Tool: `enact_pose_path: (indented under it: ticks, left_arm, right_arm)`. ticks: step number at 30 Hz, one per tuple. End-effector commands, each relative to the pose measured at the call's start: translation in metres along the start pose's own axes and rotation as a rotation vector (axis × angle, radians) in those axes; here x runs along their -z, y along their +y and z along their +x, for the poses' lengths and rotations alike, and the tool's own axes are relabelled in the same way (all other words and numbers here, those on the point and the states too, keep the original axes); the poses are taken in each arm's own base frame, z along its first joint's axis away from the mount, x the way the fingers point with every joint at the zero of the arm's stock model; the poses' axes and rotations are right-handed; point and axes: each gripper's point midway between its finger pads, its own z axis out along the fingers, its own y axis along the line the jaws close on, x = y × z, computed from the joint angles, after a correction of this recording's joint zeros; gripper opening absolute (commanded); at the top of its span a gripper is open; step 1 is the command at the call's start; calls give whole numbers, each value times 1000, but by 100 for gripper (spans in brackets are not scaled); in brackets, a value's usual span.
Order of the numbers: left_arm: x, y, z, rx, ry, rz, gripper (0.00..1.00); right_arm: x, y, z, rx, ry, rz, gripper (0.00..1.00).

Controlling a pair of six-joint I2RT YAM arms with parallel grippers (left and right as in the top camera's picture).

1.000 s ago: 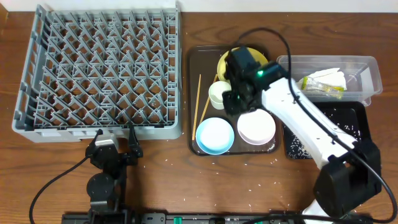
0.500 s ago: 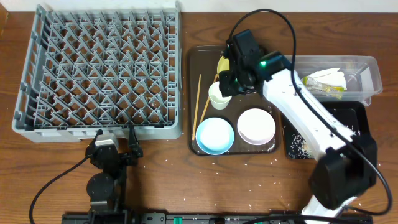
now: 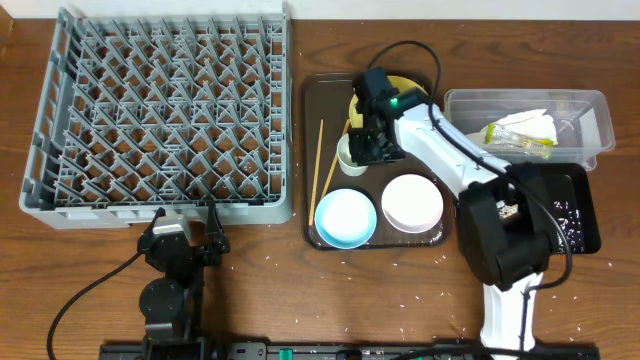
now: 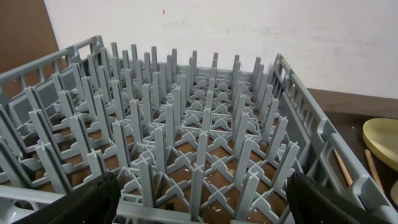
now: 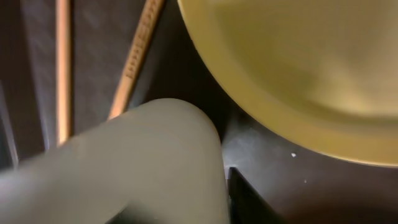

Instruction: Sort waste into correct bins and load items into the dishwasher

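Observation:
My right gripper [image 3: 368, 143] is down on the brown tray [image 3: 312, 110], closed on the rim of the small white cup [image 3: 347, 156]. In the right wrist view one dark finger [image 5: 239, 196] presses the cup's outer wall [image 5: 124, 168]; the other finger is hidden. The yellow plate [image 3: 413, 87] [image 5: 298, 62] lies just behind, and the chopsticks [image 3: 321, 160] [image 5: 137, 59] lie to the left. The light blue bowl [image 3: 345, 217] and white bowl [image 3: 411, 203] sit at the tray's front. My left gripper [image 3: 185, 215] [image 4: 199, 208] is open and empty, facing the grey dish rack [image 3: 160, 110] [image 4: 186, 124].
The clear tub [image 3: 592, 105] at the right holds the napkin [image 3: 528, 124] and the green-and-yellow wrapper [image 3: 522, 146]. The black tray [image 3: 578, 228] in front of it holds rice. Loose rice grains [image 3: 300, 262] lie on the table near the front.
My right arm swung back and left over the tray, and the gripper settled onto the cup's right rim. The cup has stayed in place. The left arm has not moved.

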Motion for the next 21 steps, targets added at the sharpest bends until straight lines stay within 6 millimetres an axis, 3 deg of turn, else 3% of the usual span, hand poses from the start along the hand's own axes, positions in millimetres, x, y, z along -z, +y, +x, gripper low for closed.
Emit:
enact_pose_path:
  ticks: [1, 5, 9, 16, 21]
  left_arm:
    - [-3, 4, 18, -7, 41, -16, 86]
    - [-3, 4, 15, 6, 29, -15, 86]
    - [1, 1, -1, 75, 3, -7, 86]
    - [4, -23, -38, 209, 114, 95, 86]
    - [-13, -60, -72, 266, 304, 249, 86]
  right_arm:
    - [1, 0, -4, -14, -7, -4, 1]
    - [12, 3, -9, -12, -34, -15, 1]
    - [40, 3, -15, -19, -79, -45, 1]
    - [127, -10, -40, -41, -268, -127, 1]
    - [180, -23, -47, -68, -389, -165, 1]
